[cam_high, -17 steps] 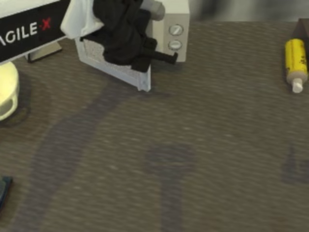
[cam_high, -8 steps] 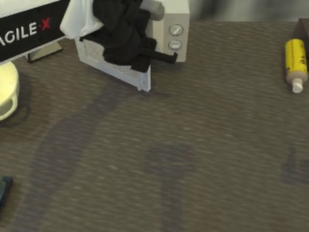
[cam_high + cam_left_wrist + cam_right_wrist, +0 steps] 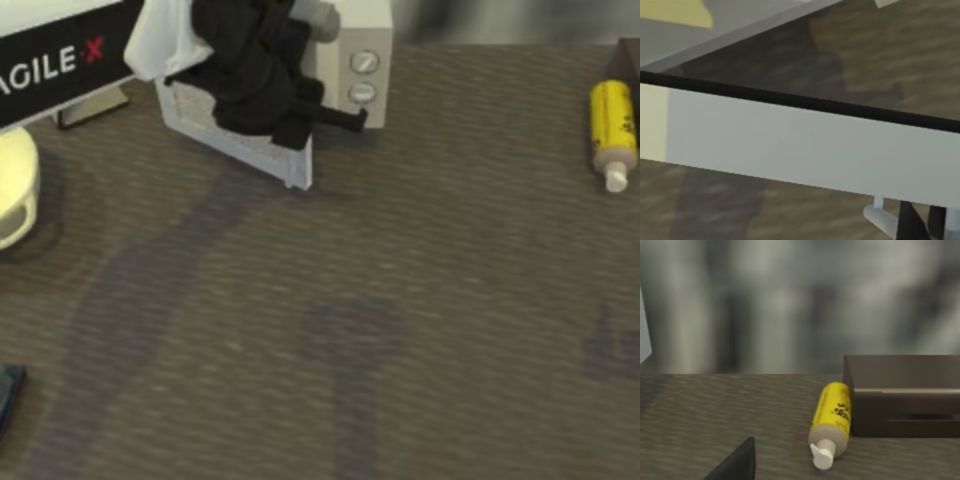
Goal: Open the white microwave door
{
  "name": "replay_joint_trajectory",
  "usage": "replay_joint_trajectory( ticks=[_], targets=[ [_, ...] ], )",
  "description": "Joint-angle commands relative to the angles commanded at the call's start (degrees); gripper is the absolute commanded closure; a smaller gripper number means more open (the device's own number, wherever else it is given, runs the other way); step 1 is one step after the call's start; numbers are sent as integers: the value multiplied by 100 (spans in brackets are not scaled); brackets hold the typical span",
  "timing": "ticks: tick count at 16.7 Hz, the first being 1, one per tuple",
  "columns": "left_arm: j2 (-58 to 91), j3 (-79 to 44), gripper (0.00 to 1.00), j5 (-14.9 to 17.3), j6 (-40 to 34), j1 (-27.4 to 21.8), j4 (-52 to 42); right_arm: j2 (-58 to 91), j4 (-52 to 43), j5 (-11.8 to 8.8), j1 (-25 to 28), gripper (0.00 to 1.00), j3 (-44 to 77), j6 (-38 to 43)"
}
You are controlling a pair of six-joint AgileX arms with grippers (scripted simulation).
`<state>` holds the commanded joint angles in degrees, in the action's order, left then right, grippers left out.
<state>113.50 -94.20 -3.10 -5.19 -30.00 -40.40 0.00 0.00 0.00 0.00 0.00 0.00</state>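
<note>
Dark woven tabletop [image 3: 420,300] carries the white microwave [image 3: 362,50] at the top view's upper left. Whether the left gripper [image 3: 330,118] jaws are parted cannot be told; it sits at the microwave door [image 3: 240,145], which angles out from the front. Farther right lies a yellow tube [image 3: 612,120]; the right arm is out of view.

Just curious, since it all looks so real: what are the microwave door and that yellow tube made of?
The microwave door looks like matte white plastic framing a speckled grey mesh window, though it could be painted metal. The yellow tube looks like smooth, slightly glossy plastic with a white cap and black print.
</note>
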Motion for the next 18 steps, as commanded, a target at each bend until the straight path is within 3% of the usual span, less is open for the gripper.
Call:
replay_joint_trajectory(
  ticks=[5,12,18],
  targets=[
    [7,38,100,45,-4,-26,5,0,0,0,0,0,0,0],
    [-431,596,100,435,753,214,176,0,0,0,0,0,0,0],
    [-450,623,100,455,782,226,183,0,0,0,0,0,0,0]
  ],
)
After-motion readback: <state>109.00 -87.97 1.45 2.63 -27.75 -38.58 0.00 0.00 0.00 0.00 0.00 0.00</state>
